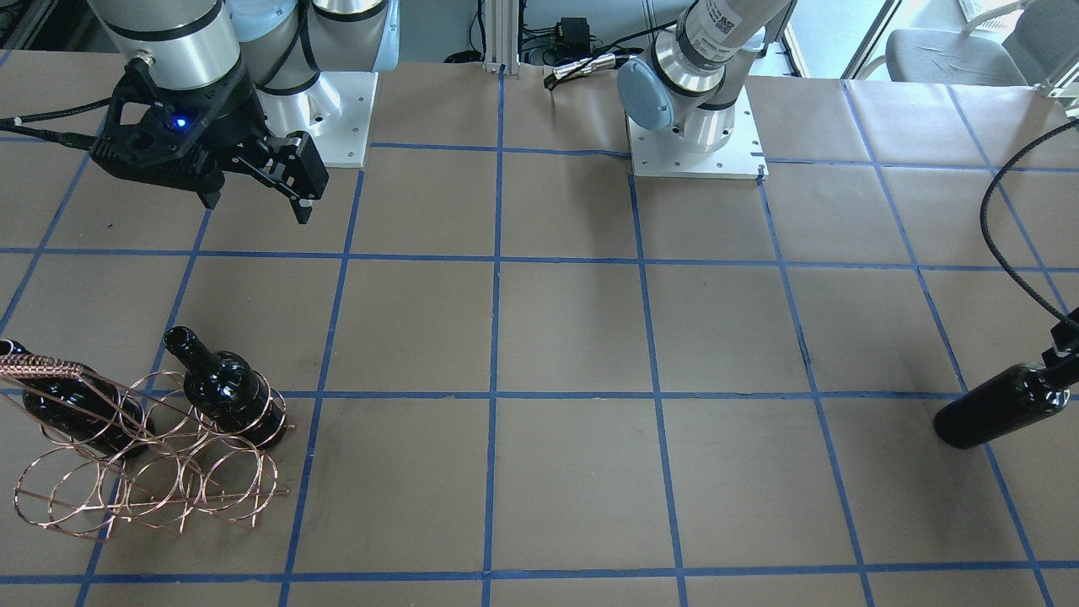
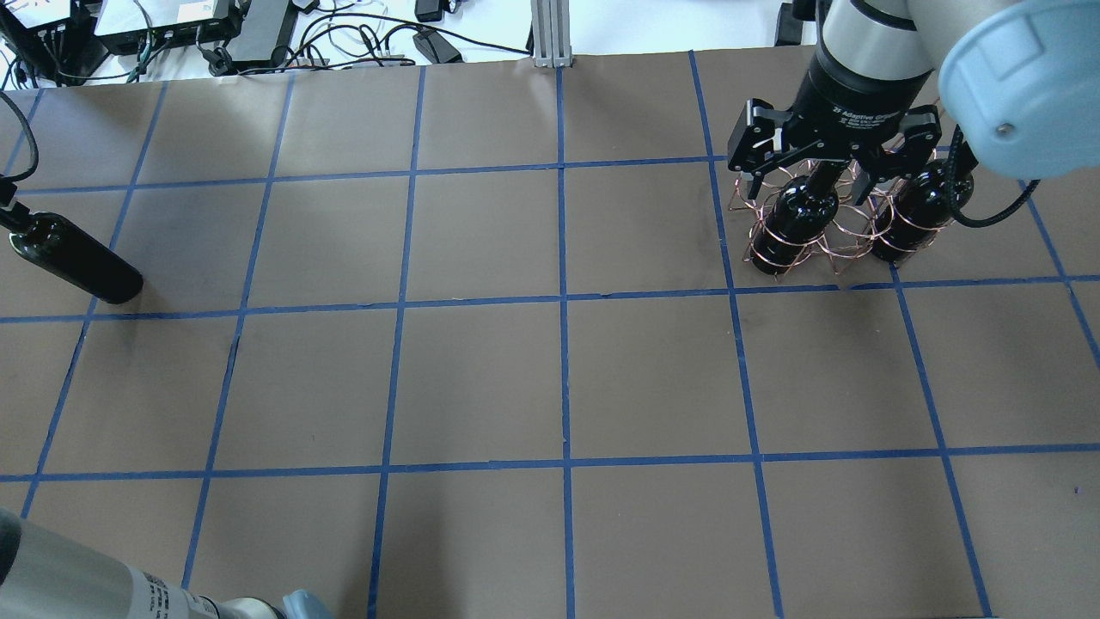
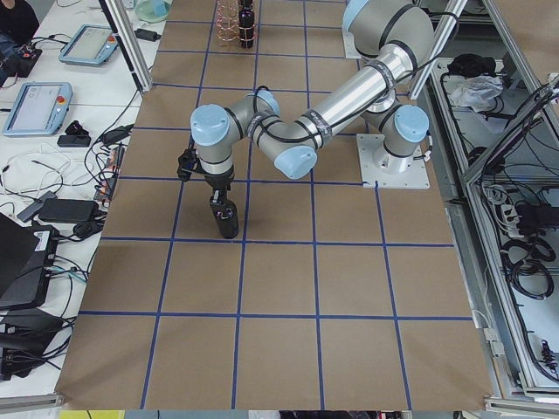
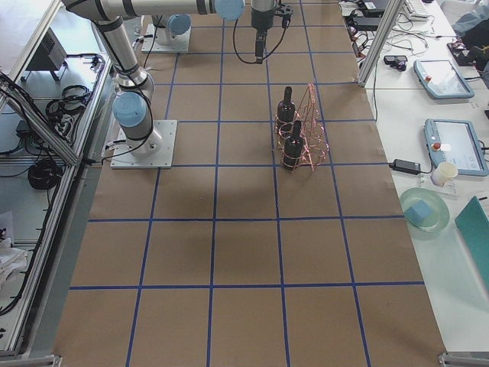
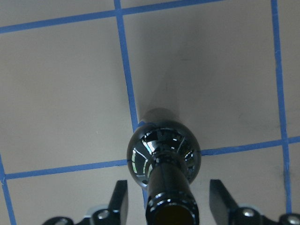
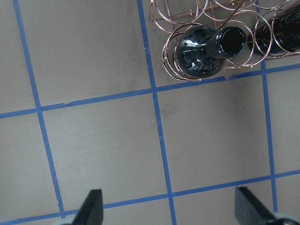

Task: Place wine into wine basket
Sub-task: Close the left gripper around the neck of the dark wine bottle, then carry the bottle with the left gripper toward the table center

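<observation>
On the robot's left: wine bottle (image 5: 161,154) upright, left gripper (image 5: 168,190) spread around its neck.
Beside wine basket (image 1: 143,472): right gripper (image 1: 256,206) high, jaws apart.

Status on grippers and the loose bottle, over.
Left gripper open astride neck of loose wine bottle. Right gripper open, empty, near wine basket. Two bottles racked. No obstruction seen.

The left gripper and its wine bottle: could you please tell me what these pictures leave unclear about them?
1. Left gripper: cut off by the front-facing view's right edge and the overhead view's left edge. The wrist view shows its fingers, standing clear of the neck.
2. Wine bottle base: hidden by the bottle's own body in the wrist view. Contact with the table is too small to judge in the side views.
</observation>
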`<state>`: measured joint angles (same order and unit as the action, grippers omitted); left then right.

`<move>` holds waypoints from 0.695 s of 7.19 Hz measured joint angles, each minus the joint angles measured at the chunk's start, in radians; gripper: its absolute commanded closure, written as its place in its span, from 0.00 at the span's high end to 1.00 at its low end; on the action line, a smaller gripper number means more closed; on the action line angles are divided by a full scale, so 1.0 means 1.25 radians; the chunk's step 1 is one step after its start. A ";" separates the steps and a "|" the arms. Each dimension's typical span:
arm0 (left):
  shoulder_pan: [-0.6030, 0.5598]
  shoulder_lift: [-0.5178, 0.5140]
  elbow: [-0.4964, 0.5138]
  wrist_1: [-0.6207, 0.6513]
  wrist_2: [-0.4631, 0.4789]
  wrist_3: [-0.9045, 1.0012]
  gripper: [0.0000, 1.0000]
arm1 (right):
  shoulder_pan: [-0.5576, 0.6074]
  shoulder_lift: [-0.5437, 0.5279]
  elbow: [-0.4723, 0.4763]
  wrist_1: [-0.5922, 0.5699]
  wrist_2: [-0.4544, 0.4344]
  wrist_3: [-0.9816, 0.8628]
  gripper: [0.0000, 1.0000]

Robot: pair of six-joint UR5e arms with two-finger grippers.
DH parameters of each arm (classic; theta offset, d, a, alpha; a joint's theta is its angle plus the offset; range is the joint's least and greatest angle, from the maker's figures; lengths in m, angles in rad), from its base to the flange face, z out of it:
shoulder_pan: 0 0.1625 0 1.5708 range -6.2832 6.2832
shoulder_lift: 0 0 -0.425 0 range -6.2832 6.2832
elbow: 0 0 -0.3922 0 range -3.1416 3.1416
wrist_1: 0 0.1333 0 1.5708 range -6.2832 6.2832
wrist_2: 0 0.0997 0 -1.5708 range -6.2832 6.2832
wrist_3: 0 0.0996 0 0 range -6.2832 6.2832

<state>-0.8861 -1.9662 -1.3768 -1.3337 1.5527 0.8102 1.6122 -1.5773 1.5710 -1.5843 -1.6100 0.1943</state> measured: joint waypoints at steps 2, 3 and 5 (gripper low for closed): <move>0.000 -0.005 -0.001 0.003 0.002 0.002 0.00 | 0.000 0.000 0.001 0.000 0.000 0.000 0.98; 0.000 -0.006 -0.001 0.003 0.007 0.003 0.00 | 0.000 0.000 0.001 0.000 0.000 0.000 0.98; -0.002 0.000 -0.002 -0.004 0.020 0.010 0.00 | 0.000 0.000 0.001 0.000 0.000 0.000 0.98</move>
<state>-0.8893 -1.9661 -1.3793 -1.3390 1.5781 0.8225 1.6122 -1.5773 1.5723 -1.5846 -1.6104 0.1944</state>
